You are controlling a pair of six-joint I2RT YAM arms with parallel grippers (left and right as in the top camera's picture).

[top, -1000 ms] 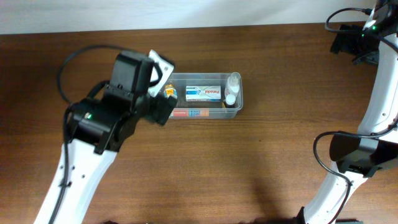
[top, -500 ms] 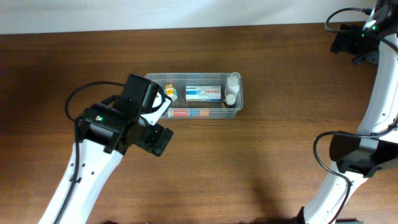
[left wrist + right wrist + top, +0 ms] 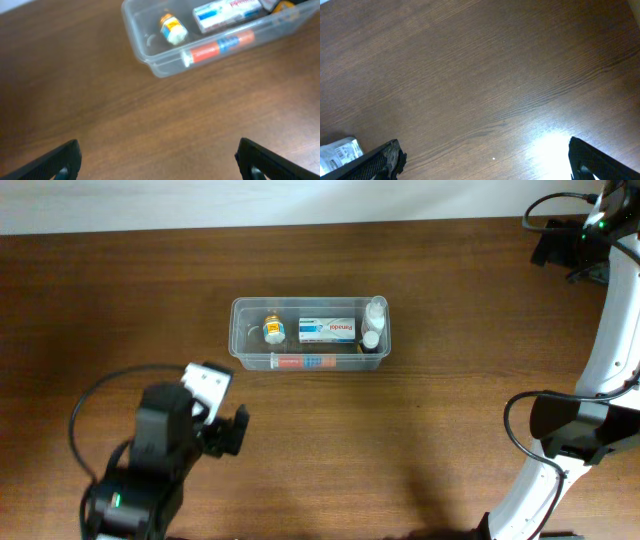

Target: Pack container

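The clear plastic container (image 3: 236, 330) stands at the table's middle back. It holds a small yellow-labelled bottle (image 3: 272, 330), a white-and-blue carton (image 3: 327, 330), a red-and-blue tube (image 3: 305, 362) and white bottles (image 3: 374, 320). My left gripper (image 3: 222, 412) is open and empty over bare table, in front of and left of the container. In the left wrist view its jaws (image 3: 160, 162) are wide apart, with the container (image 3: 150, 65), bottle (image 3: 172, 29) and tube (image 3: 220, 46) ahead. My right gripper (image 3: 558, 246) is open and empty at the far right back; its jaws (image 3: 485, 160) are over bare wood.
The wooden table (image 3: 430, 440) meets a white wall along the back edge. The right arm's base and cables (image 3: 570, 430) stand at the right edge. A white printed label or packet (image 3: 340, 152) shows at the lower left of the right wrist view.
My left arm has pulled back from the container's left end toward the front left, and its gripper is now clear of the container. The right arm has not moved.
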